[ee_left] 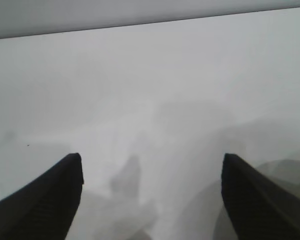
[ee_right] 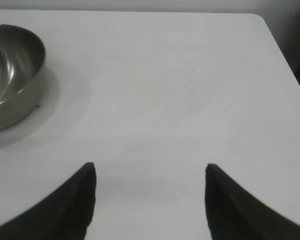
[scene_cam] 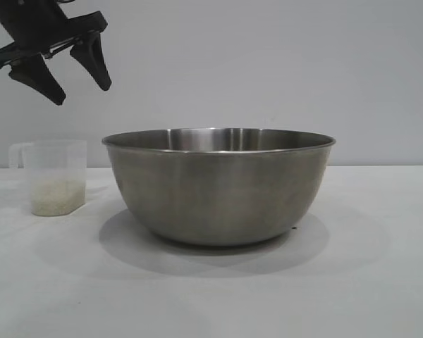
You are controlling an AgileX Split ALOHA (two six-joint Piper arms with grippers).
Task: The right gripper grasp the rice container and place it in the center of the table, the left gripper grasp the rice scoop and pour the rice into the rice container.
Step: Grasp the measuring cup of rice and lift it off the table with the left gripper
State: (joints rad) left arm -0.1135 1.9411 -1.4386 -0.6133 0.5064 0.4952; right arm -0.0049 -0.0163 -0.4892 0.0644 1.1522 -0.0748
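Steel rice container (scene_cam: 218, 186): large round bowl, upright on the white table (scene_cam: 381, 282), nearest the exterior camera and about centre of that view. Brushed grey sides, thin rolled rim. Its floor is hidden from the exterior view; the part of the interior seen from the right wrist view shows bare metal.

Rice scoop (scene_cam: 55, 176): small translucent plastic cup with side handle, upright on the table, left of the bowl and set further back, apart from it. Contents: rice (scene_cam: 56, 197), a shallow layer of cream grains filling roughly the lower third.

Left gripper (scene_cam: 74, 84): in the air at upper left of the exterior view, above the scoop and well clear of it, fingers angled downward. Fingers spread wide, nothing between them. Its wrist view is hazy; the curved shape at one edge is possibly the bowl's rim.

Right gripper (ee_right: 150, 200): outside the exterior view. Seen only from its own wrist camera, over bare tabletop, the bowl lying well off to one side. Fingers parted wide, holding nothing; no contact with bowl or scoop.
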